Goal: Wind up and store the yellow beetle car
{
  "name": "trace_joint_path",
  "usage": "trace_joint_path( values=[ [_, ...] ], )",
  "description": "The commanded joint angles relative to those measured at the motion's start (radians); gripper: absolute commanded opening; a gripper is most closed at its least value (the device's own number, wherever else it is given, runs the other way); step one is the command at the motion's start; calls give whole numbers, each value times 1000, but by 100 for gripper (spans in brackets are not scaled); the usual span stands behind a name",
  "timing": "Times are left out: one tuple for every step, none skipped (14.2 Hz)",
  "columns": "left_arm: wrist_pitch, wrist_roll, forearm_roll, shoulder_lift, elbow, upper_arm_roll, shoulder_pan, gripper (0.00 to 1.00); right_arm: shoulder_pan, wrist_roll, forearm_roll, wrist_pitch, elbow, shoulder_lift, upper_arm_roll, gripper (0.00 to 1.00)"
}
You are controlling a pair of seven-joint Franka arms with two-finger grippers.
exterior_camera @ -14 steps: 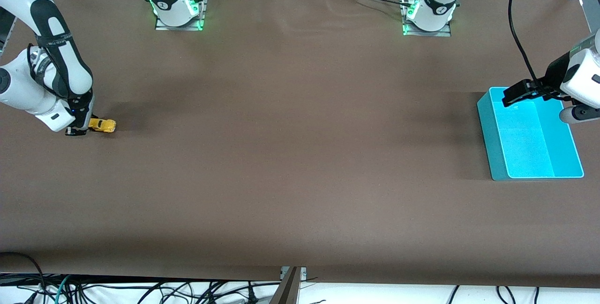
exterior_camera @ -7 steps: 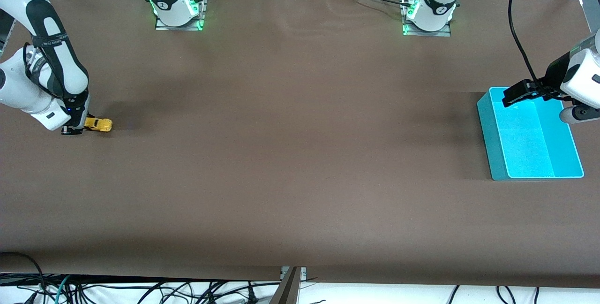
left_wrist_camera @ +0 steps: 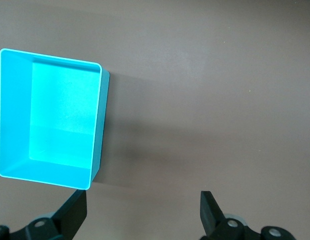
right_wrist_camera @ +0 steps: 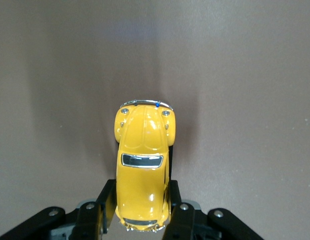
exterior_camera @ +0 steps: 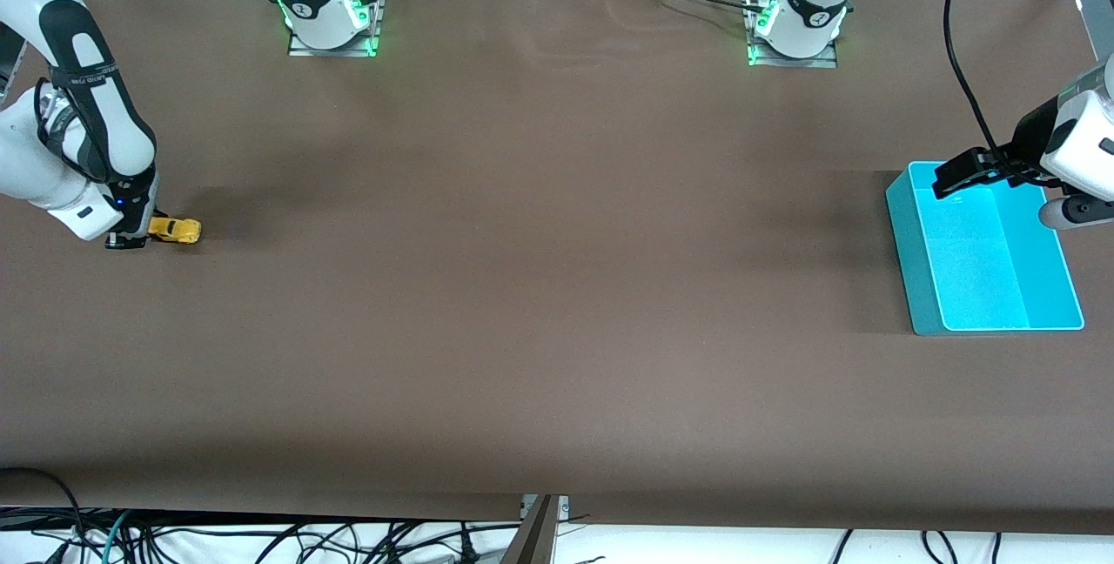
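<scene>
Right gripper [exterior_camera: 129, 242] is down at table level at the right arm's end, fingers clamped on the rear flanks of the yellow beetle car [exterior_camera: 175, 230]; wheels look to be on the brown table [exterior_camera: 557, 285], which would suit a pull-back wind. Left gripper [exterior_camera: 957, 172] waits over the teal bin [exterior_camera: 909, 259] at the left arm's end, fingers spread wide, holding nothing. Bin interior shows empty.

yellow beetle car [right_wrist_camera: 143, 172] — rear hidden between right hand [right_wrist_camera: 140, 212] fingers | wheels unseen
</scene>
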Motion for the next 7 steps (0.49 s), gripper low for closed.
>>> trace_joint_path(
  values=[
    [12,10,-20,-12,-12,-6,10,100,-41,-56,13,5,38,39,11,44],
    [12,10,-20,-12,-12,-6,10,100,-46,-61,13,6,40,47,11,44],
    [12,10,-20,-11,-12,-6,10,100,-48,-66,13,5,46,48,11,44],
    [12,10,-20,-11,-12,-6,10,100,-48,-69,13,5,49,50,11,44],
    [12,10,-20,-11,-12,-6,10,100,-49,-73,13,3,52,50,11,44],
    [12,10,-20,-11,-12,-6,10,100,-57,-75,13,3,54,48,11,44],
    [12,10,-20,-12,-12,-6,10,100,-64,-76,13,3,54,50,11,44]
  ],
)
